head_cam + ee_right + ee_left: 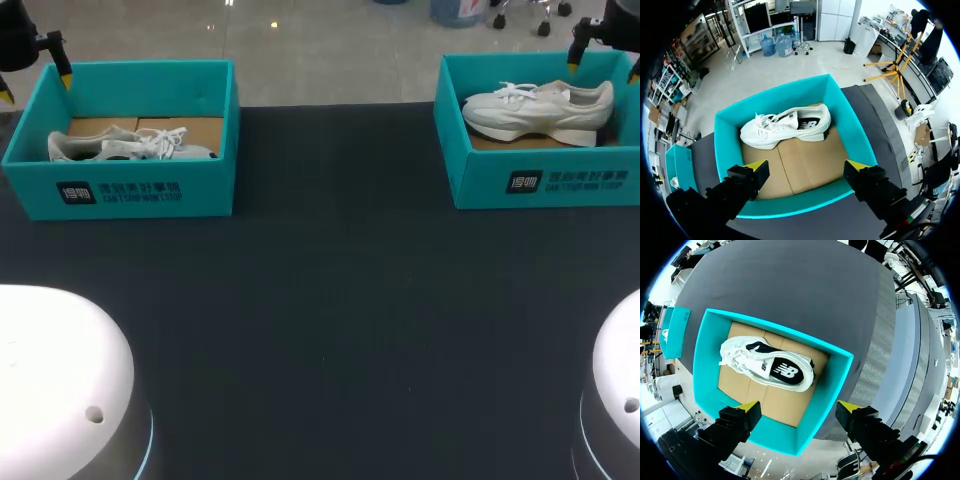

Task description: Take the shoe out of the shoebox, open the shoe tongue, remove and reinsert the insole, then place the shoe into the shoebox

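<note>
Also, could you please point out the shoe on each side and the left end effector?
left-side shoe (765, 362): left wrist view, the middle of its body.
right-side shoe (785, 128): right wrist view, its white side.
left end effector (799, 406): left wrist view, midway between its yellow tips.

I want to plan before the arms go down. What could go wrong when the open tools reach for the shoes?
The left shoe stands on its sole in the left shoebox, so the left tool may catch only laces.
The right shoe lies close to the far wall of the right shoebox; the right tool may strike that wall.
</note>
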`<state>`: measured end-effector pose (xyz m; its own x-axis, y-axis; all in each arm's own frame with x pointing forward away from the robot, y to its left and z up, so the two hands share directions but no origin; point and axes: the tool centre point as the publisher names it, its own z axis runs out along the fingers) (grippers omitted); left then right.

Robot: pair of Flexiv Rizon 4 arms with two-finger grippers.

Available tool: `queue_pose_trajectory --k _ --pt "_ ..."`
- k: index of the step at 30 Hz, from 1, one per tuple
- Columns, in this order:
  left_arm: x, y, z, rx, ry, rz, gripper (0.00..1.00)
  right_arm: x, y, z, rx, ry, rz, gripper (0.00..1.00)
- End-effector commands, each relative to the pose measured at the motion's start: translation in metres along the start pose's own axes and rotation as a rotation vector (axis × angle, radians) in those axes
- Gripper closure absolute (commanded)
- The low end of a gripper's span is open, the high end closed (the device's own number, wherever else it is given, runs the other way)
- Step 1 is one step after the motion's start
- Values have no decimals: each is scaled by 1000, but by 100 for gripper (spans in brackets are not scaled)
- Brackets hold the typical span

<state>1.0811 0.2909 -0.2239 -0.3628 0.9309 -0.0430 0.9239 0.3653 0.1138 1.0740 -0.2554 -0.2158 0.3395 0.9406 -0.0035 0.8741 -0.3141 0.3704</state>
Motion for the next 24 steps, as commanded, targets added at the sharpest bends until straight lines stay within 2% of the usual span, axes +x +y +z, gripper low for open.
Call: queue_pose_trajectory --k 1,15,19,24 --pt "0 0 0 0 2 1 0 4 18 8 38 -8 -1 0" --pt "0 0 0 0 2 1 0 4 18 8 38 -8 -1 0" --pt "0 0 0 0 2 1 0 -3 36 20 32 -20 61 0" --pt "0 0 0 0 2 1 0 -14 56 43 18 -41 65 0"
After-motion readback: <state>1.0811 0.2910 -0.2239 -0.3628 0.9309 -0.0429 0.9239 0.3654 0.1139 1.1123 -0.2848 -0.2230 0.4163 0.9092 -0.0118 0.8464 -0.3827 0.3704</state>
